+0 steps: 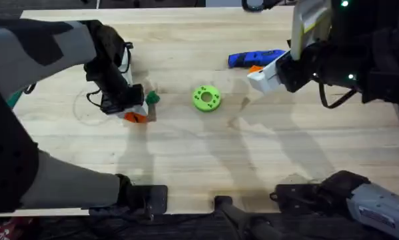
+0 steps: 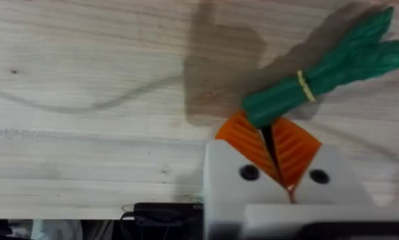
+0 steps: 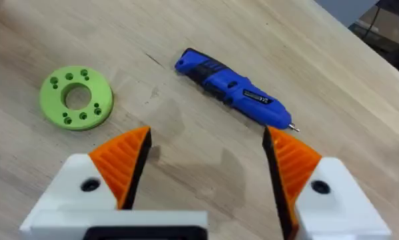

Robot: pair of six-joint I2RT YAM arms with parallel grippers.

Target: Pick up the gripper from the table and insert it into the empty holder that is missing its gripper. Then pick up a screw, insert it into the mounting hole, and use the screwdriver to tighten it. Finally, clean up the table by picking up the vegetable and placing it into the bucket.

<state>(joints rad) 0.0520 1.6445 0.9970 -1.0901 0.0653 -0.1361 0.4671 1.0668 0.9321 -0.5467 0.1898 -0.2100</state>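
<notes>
Between the orange ribbed pads of the left gripper, the stalk end of the vegetable is pinched, the pads being nearly pressed together around it. The dark-green piece, ringed by a thin yellow band, is seen slanting away from the fingertips just above the wooden table, on which its shadow is cast. From overhead, the same left gripper is found at the left of the table, with the vegetable showing as a small green tip beside the white finger bodies, and the grey-and-black arm is seen reaching in from the upper left.

At the right gripper, the two orange pads are held wide apart, with nothing between them but bare wood. Beyond them the blue screwdriver is laid flat on the table, its thin metal tip pointed away from the lime-green ring, which is set well apart from it. Overhead, the right gripper is seen raised near the far right of the table, just beside the screwdriver, while the green ring is placed near the middle, between the two grippers.
</notes>
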